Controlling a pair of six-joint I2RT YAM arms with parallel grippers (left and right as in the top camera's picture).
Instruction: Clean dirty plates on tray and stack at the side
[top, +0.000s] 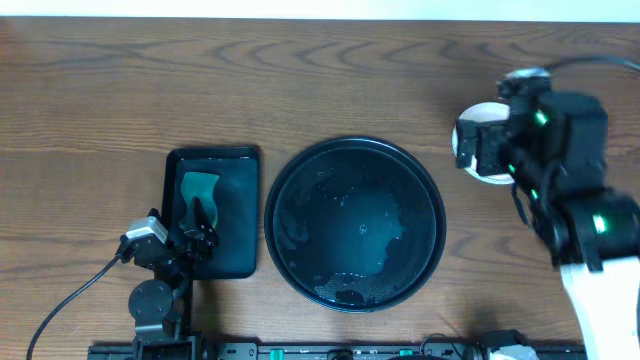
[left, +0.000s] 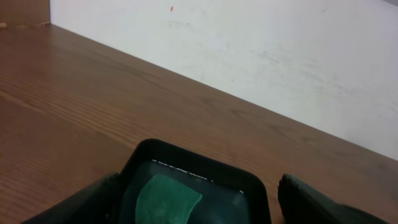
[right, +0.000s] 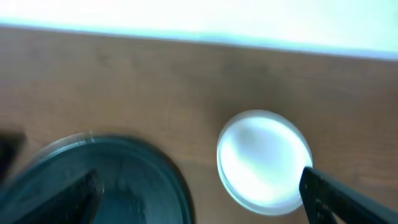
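The large round black tray (top: 290, 190) lies mid-table, holding no plates, only wet teal streaks. To its right on the bare wood sits a pale white plate (top: 481, 113), mostly covered from above by my right gripper (top: 478, 148). I cannot tell whether more plates lie under it. In the right wrist view the plate (right: 264, 160) lies just inside the right finger, beside the tray's rim (right: 180, 180). That gripper (right: 199, 199) is open and holds nothing. My left gripper (top: 200, 225) hovers open over the small rectangular tray, empty in the left wrist view (left: 199, 208).
A small rectangular black tray (top: 240, 165) lies left of the round one, with a green sponge (top: 197, 186) in it. The same tray (left: 186, 155) and sponge (left: 165, 199) show between the left fingers. A white wall (left: 280, 56) lies beyond the table's far edge.
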